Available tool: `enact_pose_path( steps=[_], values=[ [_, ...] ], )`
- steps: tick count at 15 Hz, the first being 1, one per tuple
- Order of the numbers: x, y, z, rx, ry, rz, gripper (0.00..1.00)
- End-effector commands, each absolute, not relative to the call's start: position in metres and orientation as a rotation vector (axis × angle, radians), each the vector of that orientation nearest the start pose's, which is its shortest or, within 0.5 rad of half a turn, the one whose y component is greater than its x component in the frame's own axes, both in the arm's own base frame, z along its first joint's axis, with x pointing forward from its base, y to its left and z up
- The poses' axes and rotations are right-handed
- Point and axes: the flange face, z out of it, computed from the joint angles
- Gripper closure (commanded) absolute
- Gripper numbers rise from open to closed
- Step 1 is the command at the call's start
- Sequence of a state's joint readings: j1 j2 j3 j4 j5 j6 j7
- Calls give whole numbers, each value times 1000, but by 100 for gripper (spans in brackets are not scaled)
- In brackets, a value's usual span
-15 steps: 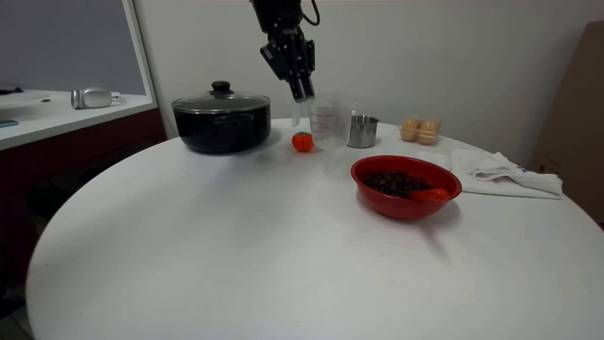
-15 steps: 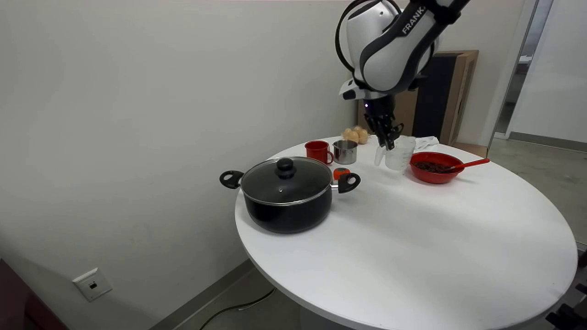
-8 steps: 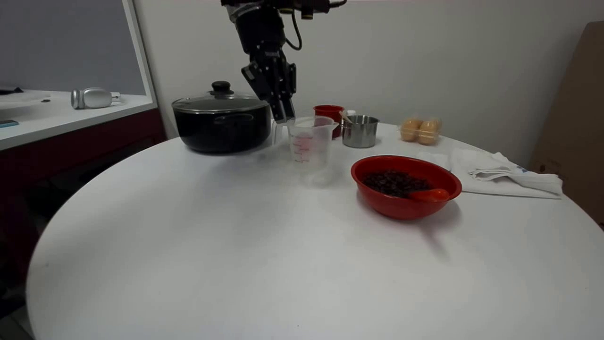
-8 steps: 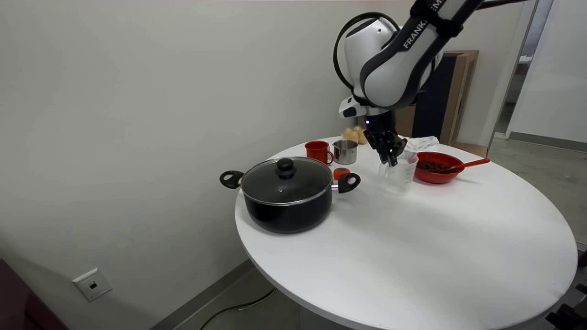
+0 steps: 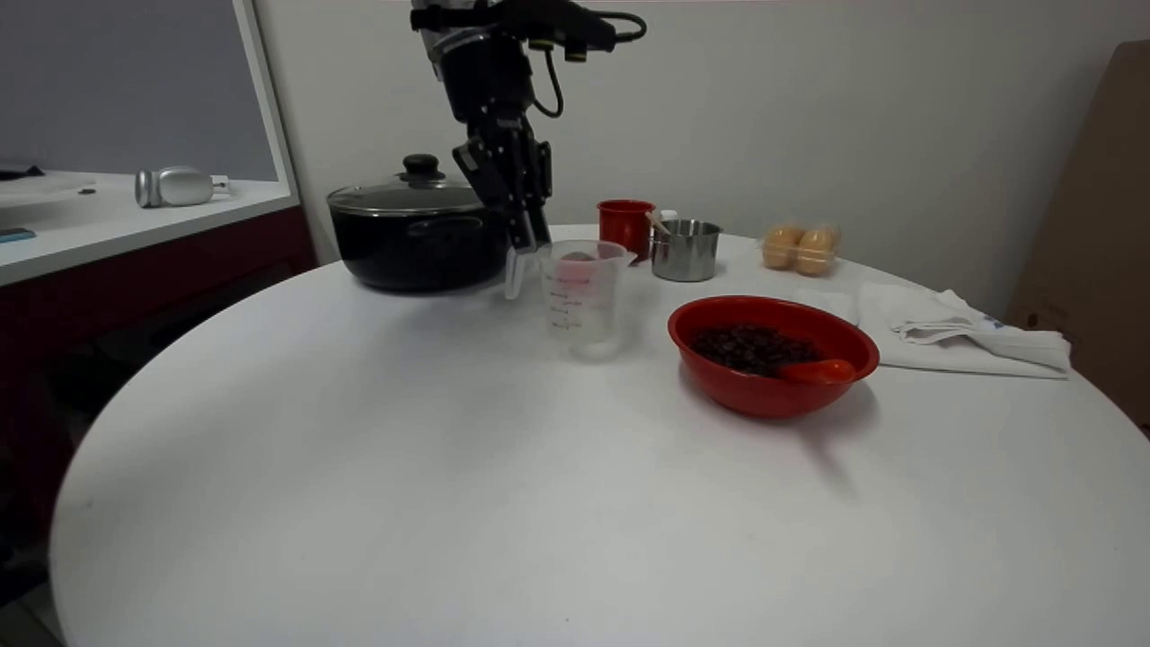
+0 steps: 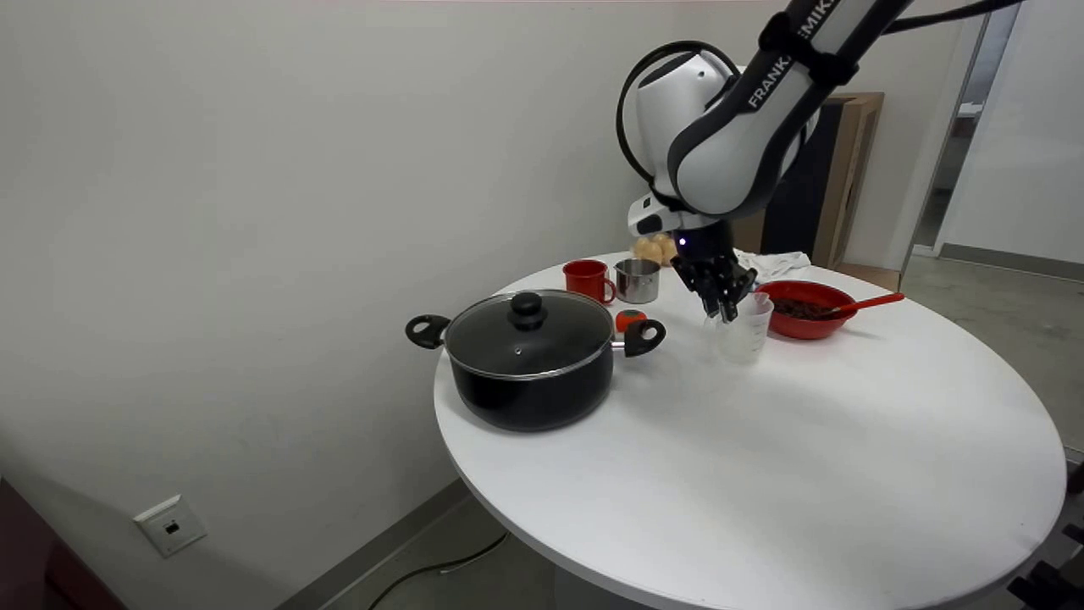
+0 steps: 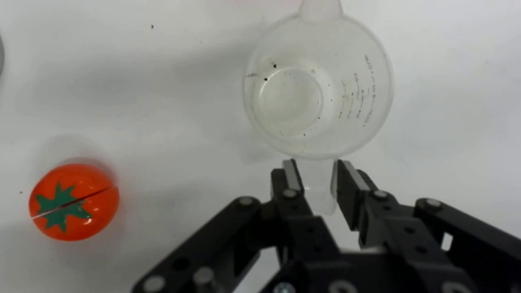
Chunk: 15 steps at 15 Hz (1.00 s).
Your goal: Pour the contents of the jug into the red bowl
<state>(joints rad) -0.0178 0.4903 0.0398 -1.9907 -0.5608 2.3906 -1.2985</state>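
On our round white table [image 5: 377,485], in from the wall-side edge, sits the wide, glossy red bowl [image 5: 750,395]. Nearer that edge, the black gripper [image 7: 314,162], fingers narrowly apart, pinches the handle of the small clear plastic jug [image 7: 317,85]. We judge the pour done: blackish bits [image 5: 750,349] heap in the bowl. Freed before touchdown, which we can't confirm, the upright jug could tip, spilling dark specks [image 7: 274,65].

The gripper [image 7: 315,173] points downward, leaning slightly, its two fingers [image 7: 285,183] clamped on what they hold, a narrow gap between them. Directly above it sits the white wrist [image 6: 716,169]; in an exterior view the arm [image 6: 783,80] slants up from there, away from the gripper.
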Motion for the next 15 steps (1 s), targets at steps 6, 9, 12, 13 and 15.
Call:
enact_pose_path(
  steps=[6, 9, 12, 13, 15],
  values=[
    [595, 7, 190, 1756, 2292, -440, 47],
    [594, 9, 199, 1756, 2314, -413, 27],
    [593, 12, 229, 1772, 2321, -328, 6],
    [594, 13, 241, 1780, 2324, -293, 1],
    [595, 11, 274, 1828, 2315, -217, 0]
  ],
)
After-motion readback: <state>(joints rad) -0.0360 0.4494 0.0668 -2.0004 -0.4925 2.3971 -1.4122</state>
